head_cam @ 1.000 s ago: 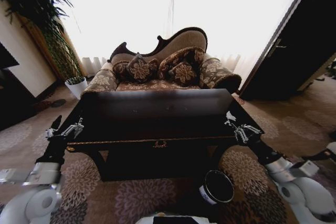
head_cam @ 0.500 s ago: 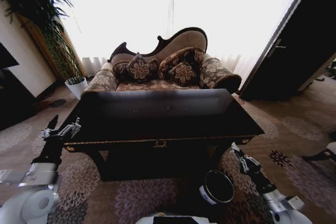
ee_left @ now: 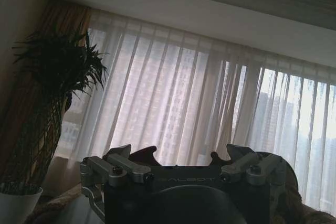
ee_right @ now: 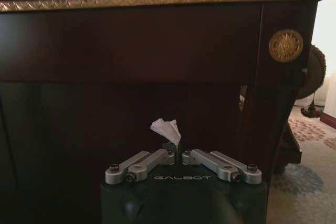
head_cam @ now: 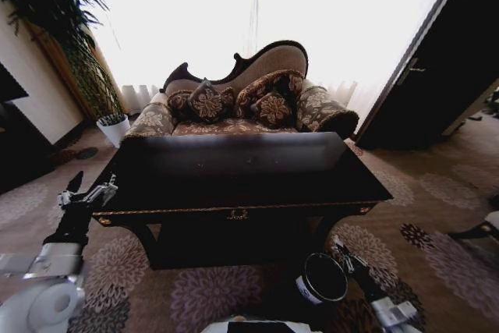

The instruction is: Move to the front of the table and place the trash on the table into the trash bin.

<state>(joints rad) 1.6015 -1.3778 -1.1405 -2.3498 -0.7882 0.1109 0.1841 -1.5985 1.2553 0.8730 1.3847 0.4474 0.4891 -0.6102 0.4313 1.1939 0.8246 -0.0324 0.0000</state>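
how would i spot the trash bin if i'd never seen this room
Start at the big dark table with gold trim in front of the sofa. On the patterned carpet by its front right leg stands the trash bin, with the right hand just beside it. It is a small round black cylinder with a white label.

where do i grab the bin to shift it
By the rim, from above: the bin stands upright, mouth open, so one finger fits inside the wall, one outside. Its round body looks too wide to span. The right gripper, beside it, holds a paper wad. The left gripper hovers beside the table.
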